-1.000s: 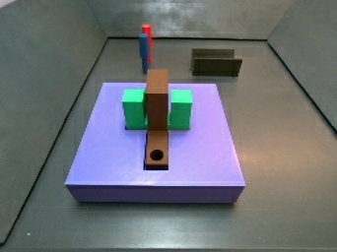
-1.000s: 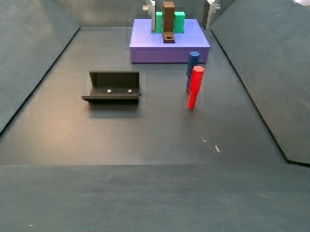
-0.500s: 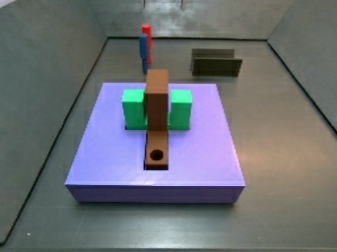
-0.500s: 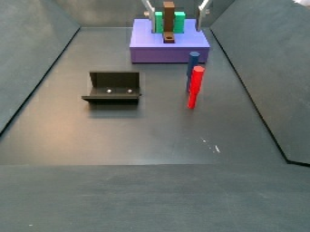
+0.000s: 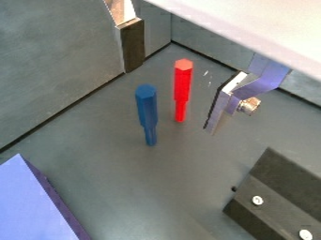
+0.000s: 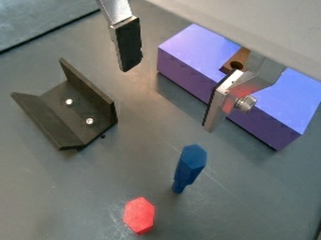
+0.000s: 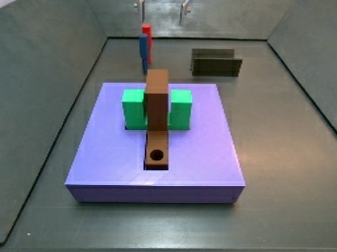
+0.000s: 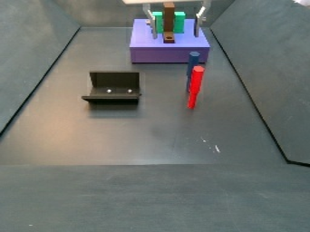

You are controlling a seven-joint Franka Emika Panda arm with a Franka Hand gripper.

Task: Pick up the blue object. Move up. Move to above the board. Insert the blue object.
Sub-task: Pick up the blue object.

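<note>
The blue object (image 5: pixel 146 114) is a thin blue peg standing upright on the dark floor, with a separate red peg (image 5: pixel 182 89) close beside it. In a side view the blue object (image 7: pixel 146 54) stands beyond the slab. In a side view the red peg (image 8: pixel 194 88) covers part of it. The board (image 7: pixel 157 108), a brown plank with a round hole (image 7: pixel 158 156), lies on the slab by two green blocks (image 7: pixel 134 108). My gripper (image 5: pixel 174 94) hangs open and empty well above both pegs, its fingers (image 6: pixel 126 47) spread wide. It shows as the gripper (image 7: pixel 164 12) high at the far end.
The lavender slab (image 7: pixel 118 167) carries the green blocks and board, and shows as the slab (image 6: pixel 189 56) in a wrist view. The dark fixture (image 8: pixel 112 88) stands on the floor to one side of the pegs. Grey walls (image 7: pixel 53 89) enclose the floor.
The gripper has come down into the top of a side view, where it did not show a second ago. The pegs, board and fixture have not moved.
</note>
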